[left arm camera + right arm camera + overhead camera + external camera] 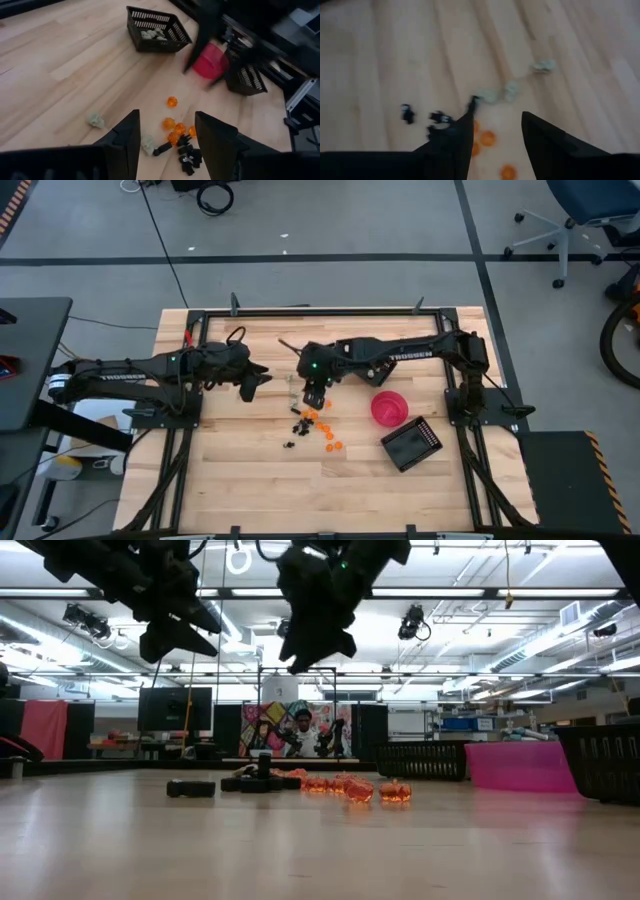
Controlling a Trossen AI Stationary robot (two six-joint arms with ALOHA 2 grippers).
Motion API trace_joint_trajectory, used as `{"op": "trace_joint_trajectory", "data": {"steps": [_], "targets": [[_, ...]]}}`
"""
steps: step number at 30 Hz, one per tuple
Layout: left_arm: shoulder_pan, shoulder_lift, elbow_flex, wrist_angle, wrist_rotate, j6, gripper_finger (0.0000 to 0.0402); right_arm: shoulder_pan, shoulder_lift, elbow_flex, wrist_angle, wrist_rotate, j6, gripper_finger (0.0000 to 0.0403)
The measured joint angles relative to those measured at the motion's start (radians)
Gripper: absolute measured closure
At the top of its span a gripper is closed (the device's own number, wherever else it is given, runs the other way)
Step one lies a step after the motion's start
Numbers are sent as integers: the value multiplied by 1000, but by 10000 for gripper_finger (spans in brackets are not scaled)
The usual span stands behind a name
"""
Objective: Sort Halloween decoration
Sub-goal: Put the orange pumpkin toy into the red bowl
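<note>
The Halloween decoration lies loose on the wooden table's middle: orange trinkets (322,420) (172,102), black ones (296,426) (407,112) and pale ones (291,392) (510,90). More pale ones lie in a black basket (157,30). My right gripper (315,393) (496,117) hangs open over the pile's far side, slanting down, clear of the table, with nothing between its fingers. My left gripper (252,387) (167,117) hovers open to the left of the pile, also empty.
A pink bowl (389,408) stands to the right of the pile. One black slatted basket (411,444) sits near it toward the front. A second basket (420,760) stands farther back. Bare wood lies along the near edge.
</note>
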Motion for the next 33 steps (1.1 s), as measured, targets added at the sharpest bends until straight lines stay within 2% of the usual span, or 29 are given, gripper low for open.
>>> {"op": "trace_joint_trajectory", "data": {"steps": [7, 12, 16, 21, 28, 33], "targets": [[-32, -13, 0, 20, 0, -60, 239, 47, 17, 0, 87, 57, 25, 234], [-86, -80, 0, -44, -13, -18, 239, 43, 51, 1, 144, 46, 64, 234], [-99, -142, 1, -148, -38, 12, 239, 44, 85, 0, 106, 20, 75, 234], [-100, -179, 0, -288, -38, 6, 239, 62, 92, 0, 90, 29, -22, 234], [-132, -213, 0, -279, -73, 83, 239, 95, 92, -9, -15, 52, -42, 205], [-157, -239, 0, -267, -138, 105, 239, 105, 92, -62, -101, 157, -35, 173]]}}
